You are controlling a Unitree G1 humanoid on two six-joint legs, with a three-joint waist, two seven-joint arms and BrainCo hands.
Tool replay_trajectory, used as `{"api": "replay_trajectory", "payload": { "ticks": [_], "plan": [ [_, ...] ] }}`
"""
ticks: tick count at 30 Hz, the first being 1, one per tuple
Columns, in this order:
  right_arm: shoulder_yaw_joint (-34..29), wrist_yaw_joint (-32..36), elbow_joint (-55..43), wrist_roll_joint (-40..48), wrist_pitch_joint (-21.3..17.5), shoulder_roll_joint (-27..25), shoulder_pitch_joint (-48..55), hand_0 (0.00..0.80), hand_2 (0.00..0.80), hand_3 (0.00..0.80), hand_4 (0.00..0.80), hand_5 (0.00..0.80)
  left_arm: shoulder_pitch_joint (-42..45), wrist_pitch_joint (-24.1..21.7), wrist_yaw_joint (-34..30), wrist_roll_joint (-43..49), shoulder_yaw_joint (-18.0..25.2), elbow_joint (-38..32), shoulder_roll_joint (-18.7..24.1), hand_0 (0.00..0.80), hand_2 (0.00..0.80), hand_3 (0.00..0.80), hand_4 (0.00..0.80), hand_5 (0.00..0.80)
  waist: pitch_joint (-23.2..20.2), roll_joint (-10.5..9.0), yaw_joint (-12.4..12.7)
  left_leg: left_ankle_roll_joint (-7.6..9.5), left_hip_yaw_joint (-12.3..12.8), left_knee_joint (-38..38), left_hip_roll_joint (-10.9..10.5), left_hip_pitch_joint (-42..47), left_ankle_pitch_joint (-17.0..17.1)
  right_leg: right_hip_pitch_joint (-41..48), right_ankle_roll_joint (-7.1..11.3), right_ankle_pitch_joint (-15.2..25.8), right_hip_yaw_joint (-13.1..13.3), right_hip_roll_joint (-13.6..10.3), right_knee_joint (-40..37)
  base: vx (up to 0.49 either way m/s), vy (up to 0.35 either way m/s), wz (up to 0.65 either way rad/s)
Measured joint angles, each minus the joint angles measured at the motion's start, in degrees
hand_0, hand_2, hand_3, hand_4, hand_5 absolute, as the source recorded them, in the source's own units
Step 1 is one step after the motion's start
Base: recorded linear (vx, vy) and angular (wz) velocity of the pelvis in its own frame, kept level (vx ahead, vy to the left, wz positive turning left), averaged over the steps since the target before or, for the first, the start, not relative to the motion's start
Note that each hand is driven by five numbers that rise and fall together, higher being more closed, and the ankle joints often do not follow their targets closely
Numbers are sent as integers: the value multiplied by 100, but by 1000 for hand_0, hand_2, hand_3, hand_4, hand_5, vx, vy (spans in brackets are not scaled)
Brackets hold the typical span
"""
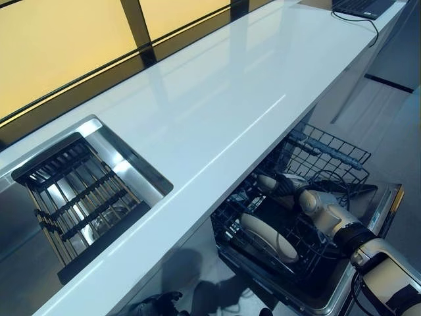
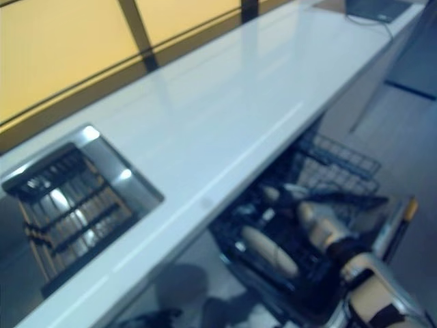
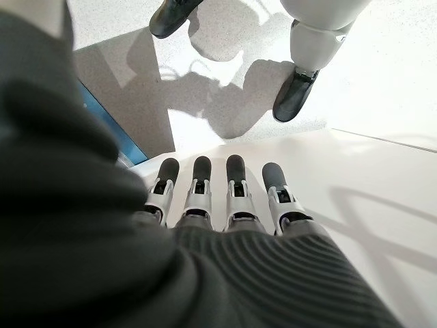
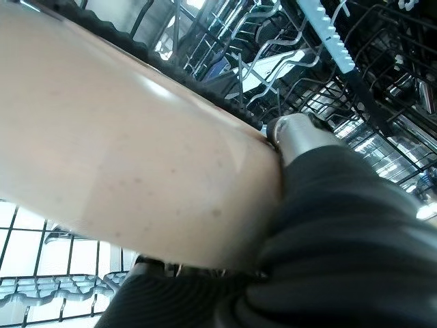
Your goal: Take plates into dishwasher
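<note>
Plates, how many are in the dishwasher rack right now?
1 visible. One cream plate stands on edge at the near side of the dishwasher rack. It is held in the right hand. Others may be hidden under the countertop.

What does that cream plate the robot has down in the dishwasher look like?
The plate is cream with faint specks and a glossy, ceramic-looking face. It sits tilted among the wires of the dishwasher rack, below the white counter. The right hand grips its edge, thumb over the rim.
</note>
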Motion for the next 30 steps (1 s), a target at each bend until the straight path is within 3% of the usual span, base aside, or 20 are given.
{"api": "replay_trajectory", "payload": {
  "ticks": [4, 5, 6, 10, 14, 17, 20, 21, 23, 24, 25, 26, 30],
  "plan": [
    [-3, 0, 1, -1, 4, -1, 1, 800, 800, 800, 800, 800, -2, 12, -1, 1, 2, -2, 24, 0, 0, 0, 0, 0, 21, -36, 1, 2, -8, 1, 0, 4, 3, 10, -1, 4, -6, 0, 0, 0, 0, 0],
    [-3, 1, 3, -7, 6, -1, 1, 731, 731, 731, 731, 731, -2, 17, -1, 0, 5, -3, 29, 0, 0, 0, 0, 0, 24, -40, 1, 2, -12, 1, 0, 4, 5, 14, -2, 5, -8, 0, 1, 0, 0, 0],
    [-3, 1, 5, -23, 9, -1, 1, 712, 712, 712, 712, 712, -3, 26, -2, 0, 5, -5, 32, 0, 0, 0, 0, 0, 24, -41, 1, 3, -17, 1, 0, 6, 7, 18, -2, 6, -11, 0, 1, 0, 0, 0],
    [-3, 8, 26, -52, 14, -3, 2, 690, 690, 690, 690, 690, -5, 31, -4, 2, 12, -7, 40, 0, 0, 0, 0, 0, 34, -57, -3, 0, -43, 1, 0, 15, 19, 40, -4, 9, -29, 1, 1, 3, -1, 1],
    [-2, 18, 86, -57, 48, -3, 8, 593, 593, 593, 593, 593, -18, 37, -4, 3, 17, -8, 73, 0, 0, 0, 0, 0, 80, -134, 6, 4, -78, 2, -1, 54, 29, 103, -5, 9, -64, -1, 1, 11, -7, 5],
    [-2, 44, 121, -61, 53, -3, 10, 580, 580, 580, 580, 580, -15, 39, -7, 6, 16, -8, 111, 0, 0, 0, 0, 0, 82, -151, 7, 6, -79, 2, -1, 70, 31, 119, -6, 11, -66, -1, 1, 0, 0, 0],
    [-2, 49, 121, -90, 52, -4, 40, 411, 411, 411, 411, 411, -15, 42, -14, 8, 17, -11, 124, 0, 0, 0, 0, 0, 81, -152, 2, 7, -79, 2, 0, 93, 33, 142, -9, 13, -66, -1, 1, 0, 0, 0],
    [-2, 49, 121, -99, 52, -4, 45, 411, 411, 411, 411, 411, -15, 42, -14, 8, 17, -11, 124, 0, 0, 0, 0, 0, 81, -152, 2, 7, -79, 2, 0, 98, 33, 147, -9, 13, -66, -1, 1, 0, 0, 0],
    [-2, 60, 122, -106, 58, -9, 51, 251, 251, 251, 251, 251, -13, 44, -15, 9, 17, -20, 129, 0, 0, 0, 0, 0, 80, -154, 3, 8, -79, 2, -1, 101, 34, 151, -9, 15, -66, -1, 1, 0, 0, 0],
    [-1, 77, 123, -115, 62, -20, 68, 97, 97, 97, 97, 97, -6, 45, -16, 9, 18, -43, 137, 0, 0, 0, 0, 0, 80, -155, 4, 10, -80, 2, -1, 101, 36, 152, -10, 16, -67, -1, 1, 0, 0, 0],
    [-1, 80, 124, -121, 63, -21, 71, 78, 78, 78, 78, 78, -5, 45, -16, 9, 19, -43, 138, 0, 0, 0, 0, 0, 80, -155, 3, 10, -80, 2, -1, 101, 37, 152, -11, 18, -67, -1, 1, 0, 0, 0],
    [-1, 80, 124, -162, 66, -26, 82, 0, 0, 0, 0, 0, -5, 45, -16, 9, 19, -43, 139, 0, 0, 0, 0, 0, 79, -156, 2, 11, -80, 2, 0, 102, 38, 152, -12, 20, -67, 0, 1, 0, 0, 0],
    [-1, 84, 124, -221, 76, -28, 93, 0, 0, 0, 0, 0, -3, 45, -16, 10, 23, -46, 145, 0, 0, 0, 0, 0, 71, -172, 4, 13, -80, 2, 0, 106, 41, 157, -14, 23, -67, 0, 1, 0, 0, 0]
  ]
}}
